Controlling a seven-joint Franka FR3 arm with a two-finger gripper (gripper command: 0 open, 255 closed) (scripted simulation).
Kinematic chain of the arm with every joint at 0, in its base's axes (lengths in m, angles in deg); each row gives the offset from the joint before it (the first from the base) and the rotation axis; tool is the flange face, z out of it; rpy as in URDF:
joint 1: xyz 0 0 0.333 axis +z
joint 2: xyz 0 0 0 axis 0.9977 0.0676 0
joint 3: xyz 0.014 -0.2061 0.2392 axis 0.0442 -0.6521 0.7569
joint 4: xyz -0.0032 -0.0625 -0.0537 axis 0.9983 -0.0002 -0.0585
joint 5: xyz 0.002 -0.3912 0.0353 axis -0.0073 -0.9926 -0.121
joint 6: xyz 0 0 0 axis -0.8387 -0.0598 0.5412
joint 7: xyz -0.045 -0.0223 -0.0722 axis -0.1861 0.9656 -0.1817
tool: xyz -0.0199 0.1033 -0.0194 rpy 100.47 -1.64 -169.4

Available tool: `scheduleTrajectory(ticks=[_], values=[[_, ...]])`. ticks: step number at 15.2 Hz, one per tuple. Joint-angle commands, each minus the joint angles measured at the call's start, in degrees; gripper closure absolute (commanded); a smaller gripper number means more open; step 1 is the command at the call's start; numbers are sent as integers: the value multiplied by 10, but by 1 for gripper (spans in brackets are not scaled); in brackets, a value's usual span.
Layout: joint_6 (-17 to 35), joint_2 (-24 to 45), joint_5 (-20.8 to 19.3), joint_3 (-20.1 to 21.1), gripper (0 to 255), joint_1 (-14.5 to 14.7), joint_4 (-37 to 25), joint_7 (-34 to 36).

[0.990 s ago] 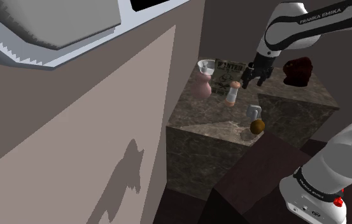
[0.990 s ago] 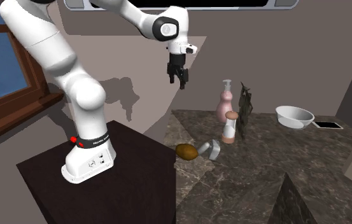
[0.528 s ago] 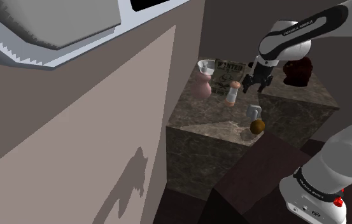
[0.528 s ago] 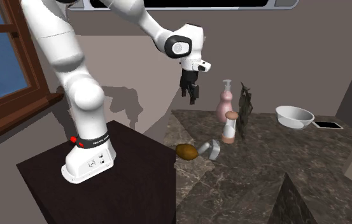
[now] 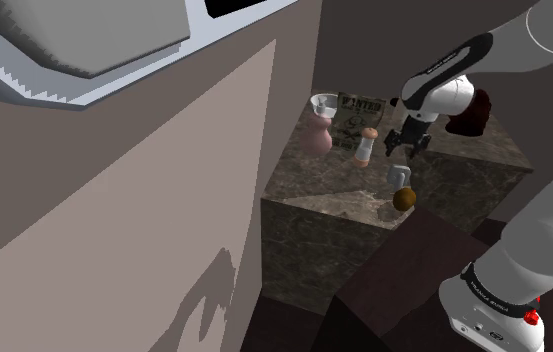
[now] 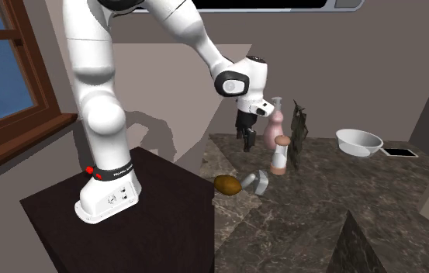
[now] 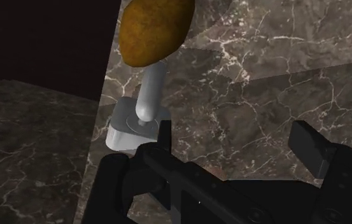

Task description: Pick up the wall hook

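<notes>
marble counter (image 5: 332, 176) | wall hook (image 5: 398, 175) | potato (image 5: 404, 198) | shaker (image 5: 365, 146) | pink bottle (image 5: 319, 135) | bowl (image 6: 358, 141)

A brown potato (image 5: 404, 199) lies at one edge of the marble worktop (image 5: 464, 185); a pink bottle (image 5: 320, 137) and a white bowl (image 6: 358, 141) stand along its wall edge.

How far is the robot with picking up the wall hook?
Approach looks done: the open pincer hangs above the counter, near the hook. In hand: nothing yet; the hook lies flat beside a brown lump, off to one finger's side. Left: centre, lower, close, lift.
</notes>
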Motion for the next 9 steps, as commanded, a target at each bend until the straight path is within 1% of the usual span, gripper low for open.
scheduleTrajectory(ticks=[1, 4, 7, 9], values=[[18, 37, 31, -5, 0, -11, -11, -16], [36, 97, 82, -5, 0, -35, -36, -43], [49, 155, 130, 1, 0, -65, -65, -68], [56, 169, 140, 6, 0, -72, -69, -75]])
